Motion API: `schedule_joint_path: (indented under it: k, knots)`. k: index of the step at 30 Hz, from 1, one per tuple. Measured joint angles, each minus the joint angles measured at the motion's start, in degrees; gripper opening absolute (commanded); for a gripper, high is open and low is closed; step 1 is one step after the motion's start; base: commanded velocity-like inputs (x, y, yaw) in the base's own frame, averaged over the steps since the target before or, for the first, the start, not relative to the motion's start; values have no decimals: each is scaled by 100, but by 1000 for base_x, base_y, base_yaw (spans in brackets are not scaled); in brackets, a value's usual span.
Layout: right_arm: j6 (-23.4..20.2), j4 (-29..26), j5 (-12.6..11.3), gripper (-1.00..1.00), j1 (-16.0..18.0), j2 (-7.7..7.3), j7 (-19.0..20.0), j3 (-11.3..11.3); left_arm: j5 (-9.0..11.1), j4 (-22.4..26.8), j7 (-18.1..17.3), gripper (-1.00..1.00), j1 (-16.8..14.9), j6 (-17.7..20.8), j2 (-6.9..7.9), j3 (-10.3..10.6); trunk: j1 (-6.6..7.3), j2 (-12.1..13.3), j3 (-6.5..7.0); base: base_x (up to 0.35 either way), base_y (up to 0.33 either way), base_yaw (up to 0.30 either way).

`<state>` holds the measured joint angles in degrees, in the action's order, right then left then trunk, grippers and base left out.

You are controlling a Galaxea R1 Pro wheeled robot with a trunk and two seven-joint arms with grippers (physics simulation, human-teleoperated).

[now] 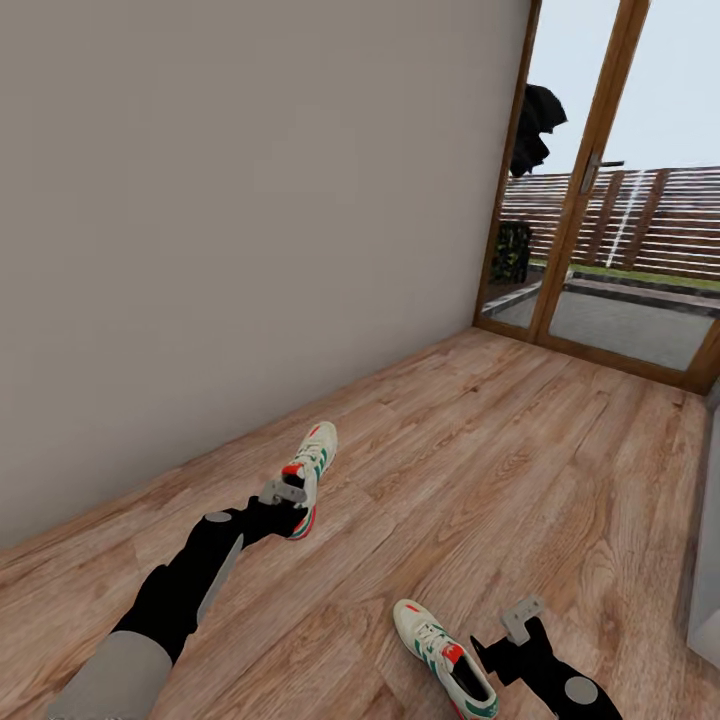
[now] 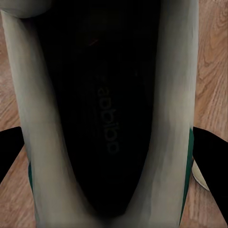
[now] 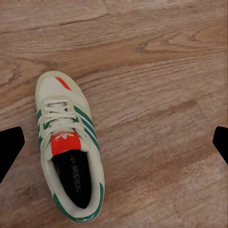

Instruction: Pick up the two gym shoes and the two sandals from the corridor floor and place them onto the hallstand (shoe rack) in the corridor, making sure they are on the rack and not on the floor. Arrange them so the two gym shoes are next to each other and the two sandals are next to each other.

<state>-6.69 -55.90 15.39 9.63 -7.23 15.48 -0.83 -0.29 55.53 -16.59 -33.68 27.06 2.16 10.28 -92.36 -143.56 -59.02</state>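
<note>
Nearest you, the cream-white lace-up sneaker with green side stripes and a red-orange tongue patch (image 1: 443,657) lies flat on the light brown wood-plank corridor floor (image 1: 520,470), toe pointing away from you; your right gripper (image 1: 512,632) hovers just beside it on the right, apart from the shoe; in the right wrist view that sneaker (image 3: 68,147) sits off to one side of the gap, dark fingertips (image 3: 9,149) spread wide at both edges, nothing between them, so the right gripper is open and empty.

Further out on the left, your left gripper (image 1: 284,493) is at the heel end of the second cream-white sneaker with green stripes and a red-orange toe patch (image 1: 312,462), near the plain grey-beige wall (image 1: 250,200); in the left wrist view the shoe's dark insole and pale collar (image 2: 102,118) run up the middle, with a black finger (image 2: 12,152) at either side of it; fingers look to straddle the shoe but whether they press on it you cannot tell; whether the shoe is lifted off the planks is also unclear.

At the right edge, a pale-grey unit side (image 1: 706,540) stands on the floor.

Farthest, a wood-framed glass door (image 1: 590,200) with a handle; grey paving and a slatted fence beyond it.
</note>
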Motion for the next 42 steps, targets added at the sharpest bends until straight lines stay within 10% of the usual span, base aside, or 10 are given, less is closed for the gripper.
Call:
schedule_joint_path:
  k: [9, 16, 42]
  knots:
    - [-22, -50, 2, 100, 7, -39, 0, 32, -6, -40, -202, -100, -54, 31, -1, -8, -24, -11, -218, 0, 0, 0]
    - [-1085, -572, 358, 100, 527, -94, 394, 1, -6, -7, -239, -100, -57, 419, -2, 1, -42, -21, -433, 0, 0, 0]
    - [-1161, -553, 546, 100, 598, -82, 1272, -7, -21, -33, -639, -100, -54, 436, 18, 16, -109, -56, -1026, 0, 0, 0]
